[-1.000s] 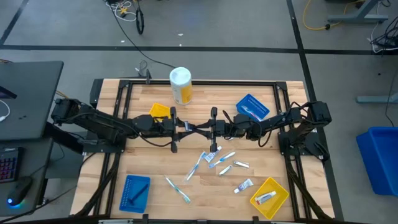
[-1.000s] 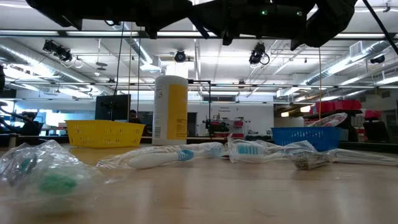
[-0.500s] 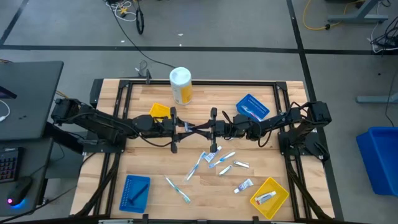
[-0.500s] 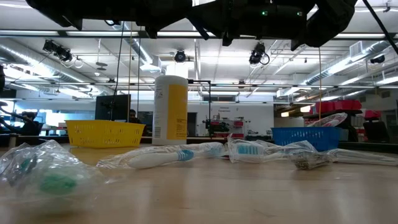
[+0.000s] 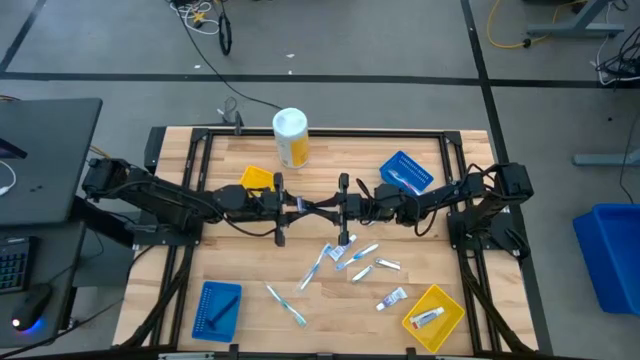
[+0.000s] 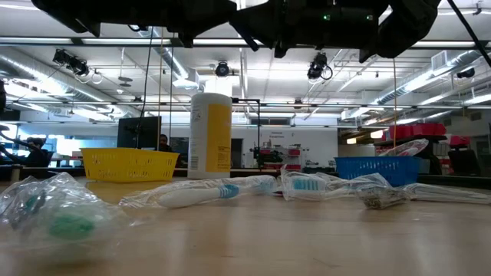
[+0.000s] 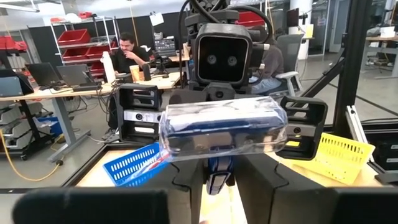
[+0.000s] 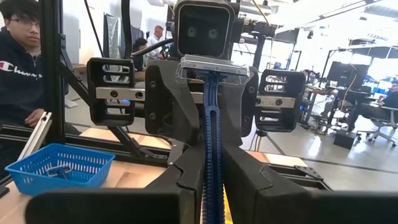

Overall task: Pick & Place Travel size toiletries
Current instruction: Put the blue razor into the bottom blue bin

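A dark blue razor (image 8: 212, 124) with a clear cap over its head (image 7: 222, 132) hangs level between my two grippers, high above the middle of the table. My left gripper (image 5: 303, 205) and my right gripper (image 5: 325, 208) point at each other, the right one shut on the razor, the left one still closing around it. Below them, several wrapped toothbrushes and small white tubes (image 5: 348, 256) lie flat on the wooden table; one toothbrush (image 5: 285, 303) lies nearer the front. One tube lies in the yellow tray (image 5: 435, 317) at the front right. My left gripper has the razor's neck (image 7: 217, 176), just behind the capped head, between its two fingers (image 7: 186, 186). The fingers come level from the table's left, along the handle. The head stands across, above the fingertips, clear of the table. My right gripper pinches the razor's ribbed handle (image 8: 212, 163) between its two fingers (image 8: 180, 180), toward the handle's free end. The fingers come level from the table's right and lie along the handle. The razor sticks straight out toward the left gripper, clear of the table.
A tall yellow canister with a white lid (image 5: 291, 137) stands at the back. A small yellow tray (image 5: 258, 178) sits behind the left gripper, a blue tray (image 5: 405, 172) at the back right, another blue tray (image 5: 216, 308) at the front left. People sit beyond the table.
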